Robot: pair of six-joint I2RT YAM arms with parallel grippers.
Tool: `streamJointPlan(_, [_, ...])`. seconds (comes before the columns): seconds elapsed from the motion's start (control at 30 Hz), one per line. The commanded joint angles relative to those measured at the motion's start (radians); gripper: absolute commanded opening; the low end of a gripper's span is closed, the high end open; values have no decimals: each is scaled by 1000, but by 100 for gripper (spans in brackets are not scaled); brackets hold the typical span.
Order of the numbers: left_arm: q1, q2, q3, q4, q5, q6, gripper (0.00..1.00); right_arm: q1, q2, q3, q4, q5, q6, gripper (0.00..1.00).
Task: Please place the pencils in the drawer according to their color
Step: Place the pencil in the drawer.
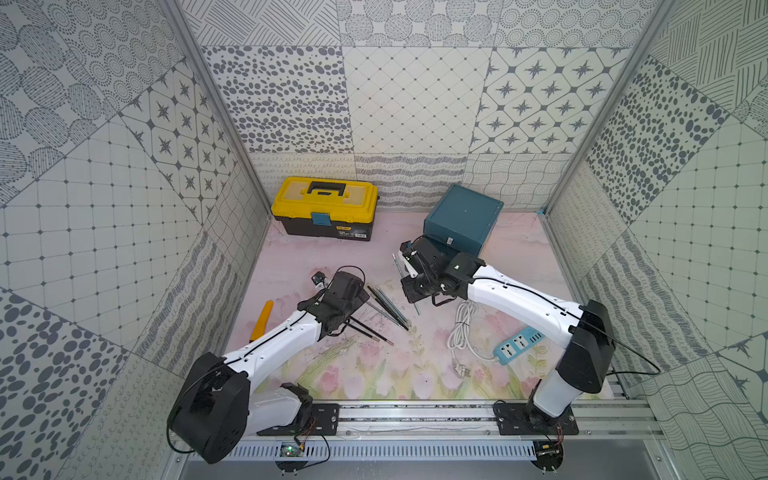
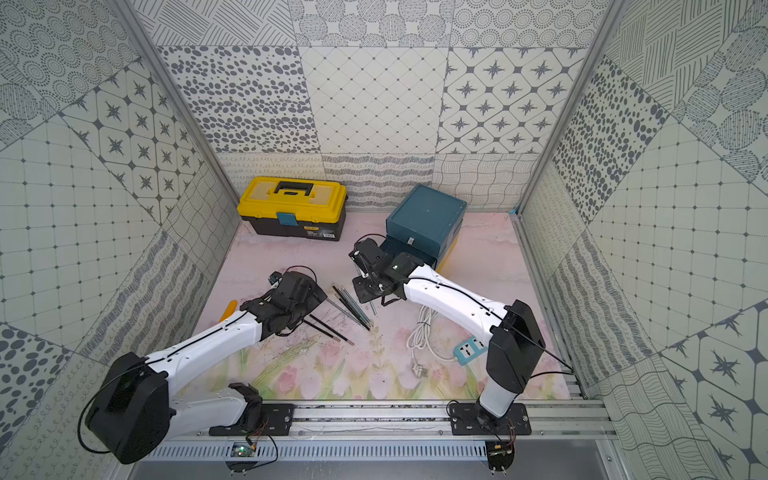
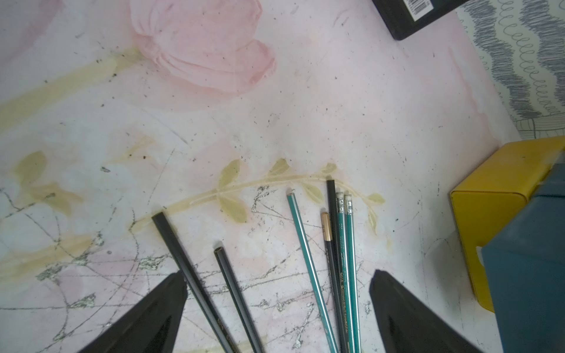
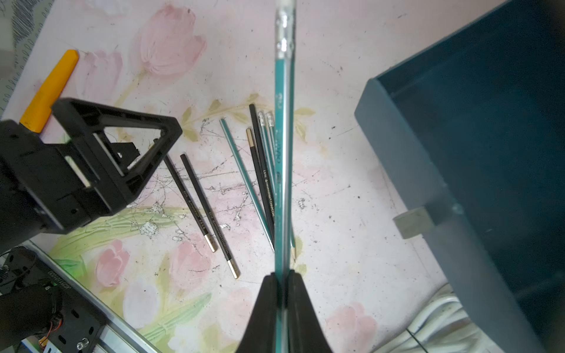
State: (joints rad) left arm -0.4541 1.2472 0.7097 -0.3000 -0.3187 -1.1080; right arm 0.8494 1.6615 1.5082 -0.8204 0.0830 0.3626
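Observation:
Several pencils lie fanned on the floral mat: black pencils (image 3: 186, 262) and teal pencils (image 3: 305, 250), also seen in both top views (image 1: 386, 305) (image 2: 351, 309). My left gripper (image 3: 278, 275) hangs open just above them, its fingers straddling the fan and touching none. Close beside the drawer chest (image 1: 463, 216), my right gripper (image 4: 282, 275) is shut on a teal pencil (image 4: 282, 122), lifted off the mat and pointing out past the fingertips. A teal drawer (image 4: 458, 128) with a white tab stands pulled out next to that pencil.
A yellow-and-black toolbox (image 1: 324, 208) stands at the back left. An orange stick tool (image 1: 262, 318) lies left of my left arm. A coiled white cable (image 1: 461, 332) and blue power strip (image 1: 519, 345) lie under my right arm. Patterned walls enclose the mat.

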Motion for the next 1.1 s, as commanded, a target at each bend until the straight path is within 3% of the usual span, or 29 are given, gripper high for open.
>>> streamJointPlan(0.0, [6, -6, -4, -18, -19, -10, 99, -67, -54, 36, -7, -8, -99, 0])
streamJointPlan(0.23, [6, -6, -3, -9, -7, -12, 99, -188, -66, 66, -14, 15, -244, 0])
streamJointPlan(0.5, [6, 1, -3, -3, 3, -14, 99, -211, 2, 98, -9, 97, -366, 0])
streamJointPlan(1.07, [8, 2, -7, 0, 5, -12, 99, -239, 72, 47, 0, 122, -348, 0])
